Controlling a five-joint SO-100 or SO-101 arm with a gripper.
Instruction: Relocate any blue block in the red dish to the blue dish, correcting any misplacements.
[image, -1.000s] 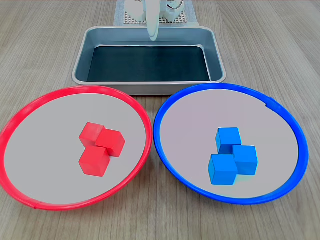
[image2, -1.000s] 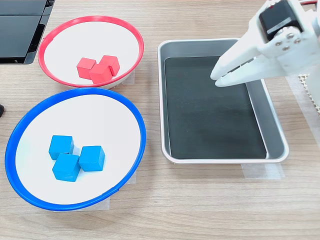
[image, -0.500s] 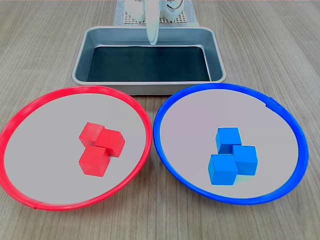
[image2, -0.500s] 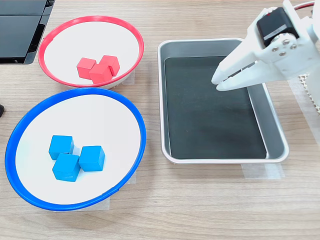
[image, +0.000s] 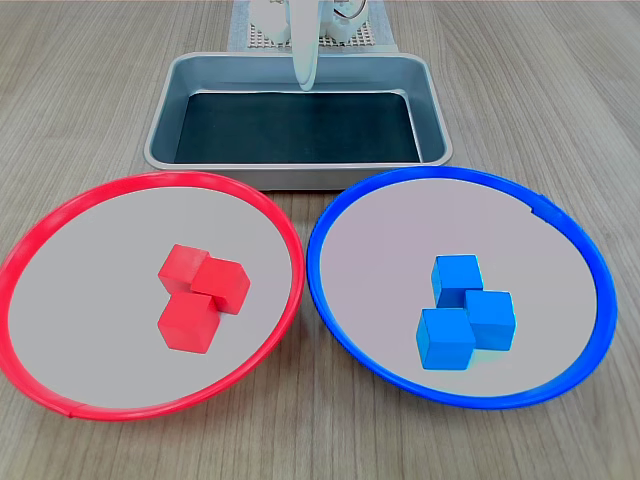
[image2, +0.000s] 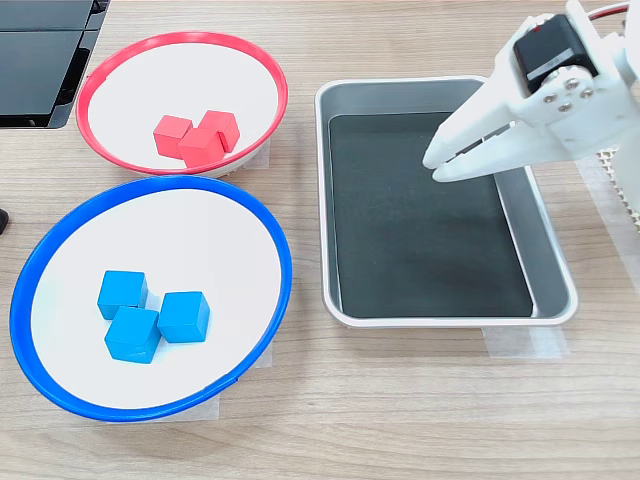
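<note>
Sorting looks finished on this wooden tabletop (image: 560, 80): three blue cubes (image: 466, 312) sit clustered in the blue dish (image: 330, 290), three red cubes (image: 200, 296) are bunched in the red dish (image: 285, 230), and no blue block lies among the red ones in either exterior view — so, by the look of it, nothing is left to relocate. That would explain why the white gripper (image2: 437, 165) hangs empty above the rectangular metal tray (image2: 450, 312), well apart from both dishes, its two fingers drawn nearly together with only a thin gap between the tips and nothing pinched. The tray's dark bottom is bare. In the first exterior view the arm shows only as a narrow white finger (image: 304, 60) pointing down over the tray's far edge, and its jaw state cannot be read there; the second exterior view shows the whole claw side-on, with its black motor housing (image2: 547, 52). It also shows a black object (image2: 45, 60) at the second exterior view's upper left, and clear tape (image2: 520, 342) beside the tray.
</note>
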